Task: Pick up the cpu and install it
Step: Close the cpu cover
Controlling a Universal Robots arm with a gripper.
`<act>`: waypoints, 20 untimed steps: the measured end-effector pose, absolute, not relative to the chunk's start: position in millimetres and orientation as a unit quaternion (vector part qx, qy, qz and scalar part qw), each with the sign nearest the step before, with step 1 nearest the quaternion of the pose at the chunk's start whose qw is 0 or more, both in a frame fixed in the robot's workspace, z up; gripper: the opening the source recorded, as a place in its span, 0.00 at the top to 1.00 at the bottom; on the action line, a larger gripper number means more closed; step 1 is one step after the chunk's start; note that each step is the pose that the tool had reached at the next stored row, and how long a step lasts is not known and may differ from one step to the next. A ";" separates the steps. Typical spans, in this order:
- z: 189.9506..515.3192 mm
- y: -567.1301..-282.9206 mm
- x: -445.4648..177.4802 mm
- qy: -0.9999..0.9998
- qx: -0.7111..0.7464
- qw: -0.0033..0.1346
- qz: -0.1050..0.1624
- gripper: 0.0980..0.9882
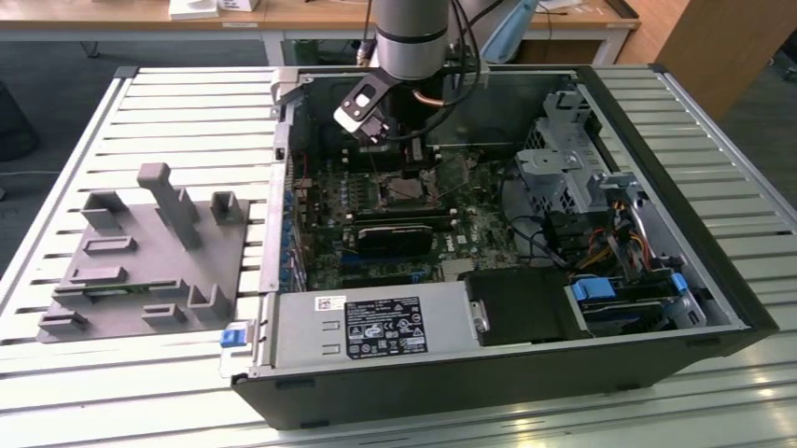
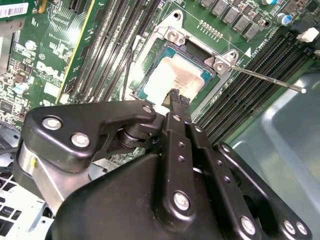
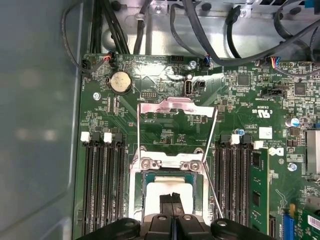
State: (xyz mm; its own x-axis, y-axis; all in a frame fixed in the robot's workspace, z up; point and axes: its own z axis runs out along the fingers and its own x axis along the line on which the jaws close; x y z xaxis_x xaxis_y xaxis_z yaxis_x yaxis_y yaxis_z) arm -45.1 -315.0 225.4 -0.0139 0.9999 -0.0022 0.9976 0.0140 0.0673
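The cpu [image 2: 175, 75] lies flat in the motherboard socket [image 2: 150, 95], its silver top showing inside a thin green rim; in the first wrist view the cpu [image 3: 150, 192] sits just under the fingertips. My gripper [image 2: 177, 96] hangs directly over it with its black fingers [image 3: 166, 200] pressed together and nothing between them. The socket's metal load plate [image 3: 175, 112] stands swung open, and its thin lever [image 2: 265, 77] sticks out to one side. In the exterior view the gripper [image 1: 373, 131] is inside the open computer case, above the socket [image 1: 405, 191].
Black memory slots [image 3: 102, 185] flank the socket on both sides. A power supply [image 1: 373, 327], drive cage [image 1: 573, 159] and cables [image 1: 548, 243] crowd the case. A grey parts fixture [image 1: 137, 252] stands on the slatted table at the exterior view's left.
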 end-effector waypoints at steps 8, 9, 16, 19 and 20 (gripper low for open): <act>240.6 -315.0 -45.1 0.712 0.702 0.024 0.023 0.99; 243.7 -315.0 -45.1 0.712 0.702 0.024 0.023 0.99; 266.9 -315.0 -45.1 0.712 0.702 0.025 0.023 0.99; 267.8 -318.7 -45.1 0.712 0.702 0.025 0.023 0.99; 267.7 -321.6 -45.1 0.712 0.702 0.025 0.023 0.99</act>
